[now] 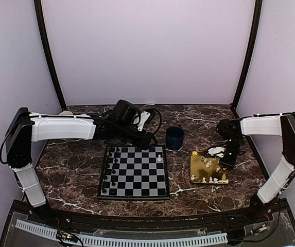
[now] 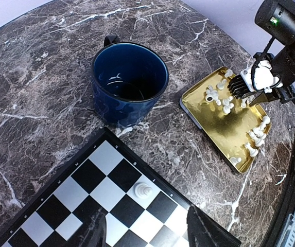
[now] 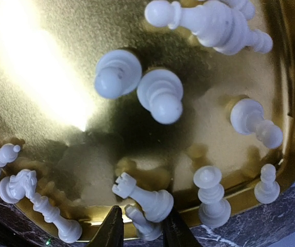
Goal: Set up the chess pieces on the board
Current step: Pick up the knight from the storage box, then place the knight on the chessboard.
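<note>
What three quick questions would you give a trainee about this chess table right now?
1. True or false: the mug stands on the board.
2. How many white pieces stand on the board? A none, B one, C eight.
3. Fill in: the right arm's fingers hang low over the ___.
Key: 1 false, the mug is on the table, off the board. 2 B. 3 tray.
</note>
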`<state>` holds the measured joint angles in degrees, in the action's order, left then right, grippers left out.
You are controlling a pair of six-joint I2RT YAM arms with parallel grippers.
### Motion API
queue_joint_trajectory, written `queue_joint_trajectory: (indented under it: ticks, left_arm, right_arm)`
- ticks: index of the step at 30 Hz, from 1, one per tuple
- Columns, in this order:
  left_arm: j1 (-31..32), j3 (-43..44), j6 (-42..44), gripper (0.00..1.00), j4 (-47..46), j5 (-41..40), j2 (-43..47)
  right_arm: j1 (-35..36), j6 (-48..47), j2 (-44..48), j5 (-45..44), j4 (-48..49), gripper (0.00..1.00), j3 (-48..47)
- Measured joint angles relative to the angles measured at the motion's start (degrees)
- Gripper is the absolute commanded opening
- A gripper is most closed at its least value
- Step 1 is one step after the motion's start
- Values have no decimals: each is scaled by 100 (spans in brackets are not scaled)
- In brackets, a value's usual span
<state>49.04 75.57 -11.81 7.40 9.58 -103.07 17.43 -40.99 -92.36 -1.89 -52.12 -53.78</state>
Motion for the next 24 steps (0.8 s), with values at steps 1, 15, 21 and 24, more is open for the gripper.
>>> queue_joint_trajectory:
  ticks: [1, 15, 21, 24]
  left_arm:
    - [0, -7, 0, 56, 2, -4, 0]
    - [0, -85, 0, 56, -24, -17, 0]
    - [0, -256, -2, 56, -63, -26, 0]
    - [2, -297, -28, 56, -92, -44, 0]
  right_arm:
    - [17, -9, -42, -39, 26, 28, 26]
    - [151, -24, -90, -7, 61, 10, 50]
    - [160, -28, 94, 529, -214, 10, -149]
    - [162, -24, 363, 1099, -321, 12, -376]
